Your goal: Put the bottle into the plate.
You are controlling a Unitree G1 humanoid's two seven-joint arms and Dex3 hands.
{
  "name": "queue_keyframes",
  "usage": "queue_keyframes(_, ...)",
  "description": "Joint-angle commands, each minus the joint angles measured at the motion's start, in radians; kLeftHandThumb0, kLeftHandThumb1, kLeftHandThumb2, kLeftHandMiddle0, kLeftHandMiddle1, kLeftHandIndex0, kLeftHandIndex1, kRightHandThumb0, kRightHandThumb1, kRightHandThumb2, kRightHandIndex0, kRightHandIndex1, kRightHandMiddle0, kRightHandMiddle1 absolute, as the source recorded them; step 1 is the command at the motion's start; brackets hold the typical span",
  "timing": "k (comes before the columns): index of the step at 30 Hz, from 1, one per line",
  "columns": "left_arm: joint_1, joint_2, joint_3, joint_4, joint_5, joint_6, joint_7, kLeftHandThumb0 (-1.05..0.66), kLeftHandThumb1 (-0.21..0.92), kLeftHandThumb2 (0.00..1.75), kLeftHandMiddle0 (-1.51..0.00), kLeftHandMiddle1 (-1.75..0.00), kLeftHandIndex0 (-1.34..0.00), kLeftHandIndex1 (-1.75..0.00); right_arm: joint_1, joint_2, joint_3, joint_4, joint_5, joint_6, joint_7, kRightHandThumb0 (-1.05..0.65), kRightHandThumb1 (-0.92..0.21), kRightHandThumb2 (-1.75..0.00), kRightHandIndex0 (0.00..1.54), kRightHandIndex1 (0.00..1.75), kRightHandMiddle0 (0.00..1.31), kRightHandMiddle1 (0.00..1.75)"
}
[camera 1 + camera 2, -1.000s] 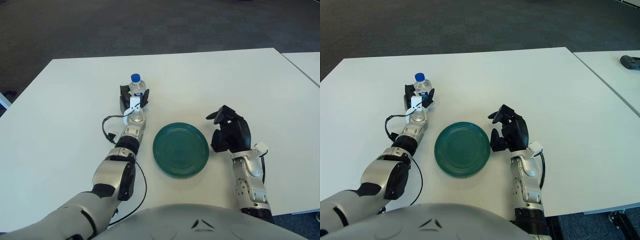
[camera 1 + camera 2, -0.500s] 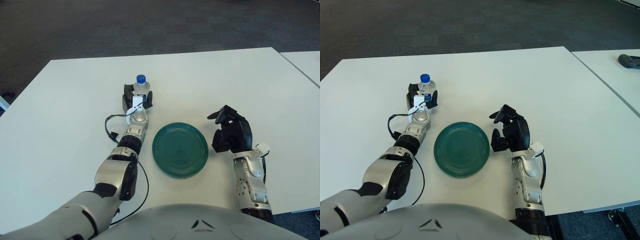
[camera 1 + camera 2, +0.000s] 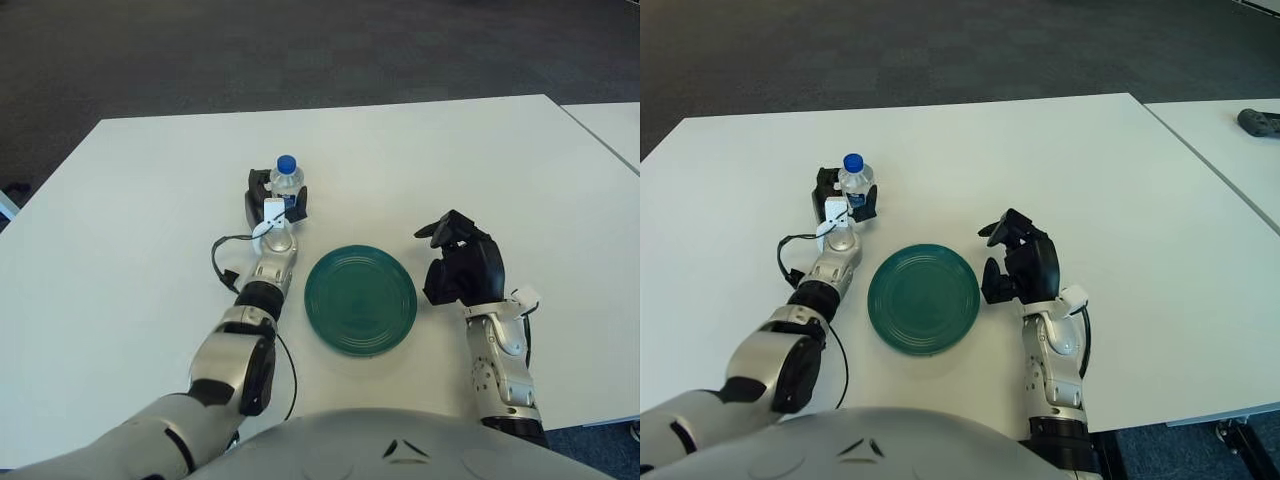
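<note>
Half done at most: the left hand (image 3: 272, 200) is closed around the bottle (image 3: 285, 185), the plate (image 3: 361, 299) lies empty to its right; the right hand (image 3: 460, 262), loosely curled and holding nothing, idles beyond.

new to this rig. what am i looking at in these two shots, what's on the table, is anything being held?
Both pictures come from one stereo camera on a humanoid robot's head, looking down at a white table; they show the same moment from spots slightly apart. The grey curve at the bottom is the robot's own body, and the two arms reaching forward are its own.

On the table lies a dark green plate, with nothing on it. To its left, and farther from the robot, the left hand has its black fingers closed around a small clear water bottle with a blue cap, held upright. So the bottle is grasped but not yet in the plate.

The right hand shows just right of the plate, fingers loosely curled, holding nothing.

In the right eye view a dark object lies on a neighbouring table; too small to identify.
</note>
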Motion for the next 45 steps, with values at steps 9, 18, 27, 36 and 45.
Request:
queue_keyframes(9,0.238,-0.033,-0.127,-0.437,0.050,0.057,-0.110,0.07,0.23,1.40,-1.24,-1.75,-1.06,-1.75,-0.019,0.002,-0.012,0.032,0.002,-0.002,-0.008,-0.01,0.09,-1.65,0.84,1.75,0.91,1.39)
queue_keyframes(18,0.318,-0.009,-0.173,-0.581,0.065,0.090,-0.169,0.06,0.24,1.39,-1.25,-1.75,-1.05,-1.75,-0.034,0.002,-0.016,0.071,-0.010,-0.007,-0.013,-0.01,0.10,-1.67,0.86,1.75,0.91,1.40)
queue_keyframes(27,0.368,0.000,-0.203,-0.661,0.089,0.112,-0.201,0.06,0.24,1.39,-1.26,-1.75,-1.05,-1.75,-0.044,0.003,-0.020,0.098,-0.016,-0.028,-0.010,-0.01,0.10,-1.67,0.85,1.75,0.92,1.41)
queue_keyframes(36,0.426,0.017,-0.243,-0.759,0.128,0.137,-0.241,0.03,0.26,1.37,-1.27,-1.75,-1.03,-1.75,-0.055,-0.001,-0.021,0.127,-0.013,-0.052,0.001,-0.01,0.10,-1.67,0.84,1.75,0.93,1.41)
queue_keyframes(45,0.518,0.020,-0.322,-0.893,0.236,0.170,-0.259,-0.01,0.27,1.36,-1.28,-1.75,-1.03,-1.75,-0.068,-0.004,-0.021,0.165,-0.016,-0.083,0.019,-0.01,0.10,-1.67,0.83,1.75,0.92,1.43)
